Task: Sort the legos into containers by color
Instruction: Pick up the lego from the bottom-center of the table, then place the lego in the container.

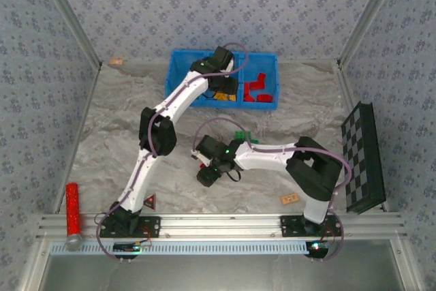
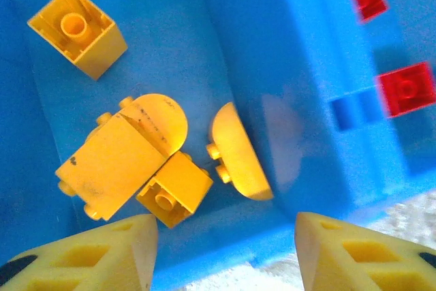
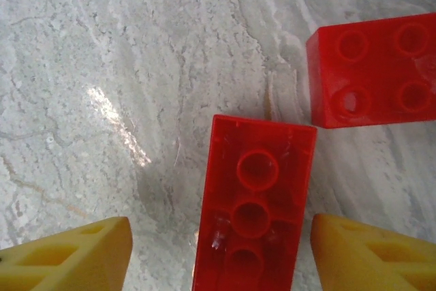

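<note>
My left gripper (image 2: 225, 226) hangs open over the middle compartment of the blue bin (image 1: 177, 66), nothing between its yellow fingers (image 2: 116, 250). Below it lie several yellow legos, among them a curved one (image 2: 238, 155) and a small square one (image 2: 174, 189). Red legos (image 2: 407, 88) sit past the divider (image 2: 306, 100) in the right compartment (image 1: 257, 88). My right gripper (image 3: 221, 230) stands open low over the table (image 1: 208, 172). A long red lego (image 3: 255, 202) lies underside up between its fingers, with a gap on each side. A second red lego (image 3: 375, 69) lies just beyond. A green lego (image 1: 243, 136) rests by the right arm.
A red cylinder (image 1: 72, 204) lies at the near left edge and a checkered board (image 1: 361, 158) leans at the right wall. A tan tile (image 1: 289, 198) and a red-and-black triangle (image 1: 149, 201) lie near the arm bases. Patterned walls close in three sides.
</note>
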Available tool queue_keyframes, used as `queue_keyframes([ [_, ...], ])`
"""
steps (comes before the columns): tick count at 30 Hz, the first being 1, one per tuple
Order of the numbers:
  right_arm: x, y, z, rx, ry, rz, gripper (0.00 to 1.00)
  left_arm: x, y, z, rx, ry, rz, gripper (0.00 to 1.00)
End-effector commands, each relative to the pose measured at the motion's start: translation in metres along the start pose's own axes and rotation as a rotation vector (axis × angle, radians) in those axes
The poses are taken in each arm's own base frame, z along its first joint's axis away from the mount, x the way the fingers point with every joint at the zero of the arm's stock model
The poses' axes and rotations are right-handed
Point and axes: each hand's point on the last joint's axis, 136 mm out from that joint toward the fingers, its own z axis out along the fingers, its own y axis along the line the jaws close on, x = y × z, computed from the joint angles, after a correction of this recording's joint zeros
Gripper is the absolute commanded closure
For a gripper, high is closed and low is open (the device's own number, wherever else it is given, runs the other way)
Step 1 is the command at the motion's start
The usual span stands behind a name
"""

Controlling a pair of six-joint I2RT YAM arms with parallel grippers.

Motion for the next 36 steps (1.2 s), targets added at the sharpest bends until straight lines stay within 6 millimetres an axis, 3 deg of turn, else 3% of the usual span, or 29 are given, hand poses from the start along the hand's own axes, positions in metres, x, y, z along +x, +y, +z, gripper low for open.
queue_keyframes([
  [1, -0.002, 0.005, 0.007, -0.022, 0.026, -0.033, 0.35, -0.042, -0.015, -0.093, 0.076, -0.149, 0.026, 0.44],
  [8, 0.011, -0.009, 0.011, -0.003, 0.075, -0.017, 0.59, -0.051, 0.012, -0.181, 0.036, -0.215, 0.023, 0.43],
  [11, 0.005, -0.017, -0.010, -0.021, 0.036, 0.016, 0.64, -0.044, 0.035, -0.208, -0.012, -0.224, 0.022, 0.42],
  [15, -0.012, -0.038, -0.062, -0.041, -0.069, 0.102, 0.68, -0.025, 0.067, -0.228, -0.067, -0.207, 0.028, 0.41],
  [19, -0.029, -0.085, -0.126, -0.007, -0.205, 0.226, 0.69, 0.000, 0.083, -0.228, -0.066, -0.165, 0.069, 0.41],
  [23, -0.052, -0.158, -0.191, 0.094, -0.368, 0.350, 0.68, 0.040, 0.097, -0.212, -0.112, -0.057, 0.124, 0.41],
  [25, -0.058, -0.195, -0.207, 0.149, -0.403, 0.412, 0.69, 0.061, 0.098, -0.203, -0.098, -0.017, 0.130, 0.41],
  [29, -0.067, -0.263, -0.212, 0.240, -0.424, 0.513, 0.70, 0.102, 0.087, -0.180, -0.015, 0.012, 0.096, 0.41],
  [33, -0.082, -0.316, -0.196, 0.302, -0.427, 0.554, 0.71, 0.138, 0.071, -0.156, 0.019, 0.010, 0.044, 0.40],
  [36, -0.096, -0.343, -0.174, 0.295, -0.421, 0.556, 0.71, 0.150, 0.061, -0.143, 0.039, -0.031, 0.002, 0.40],
])
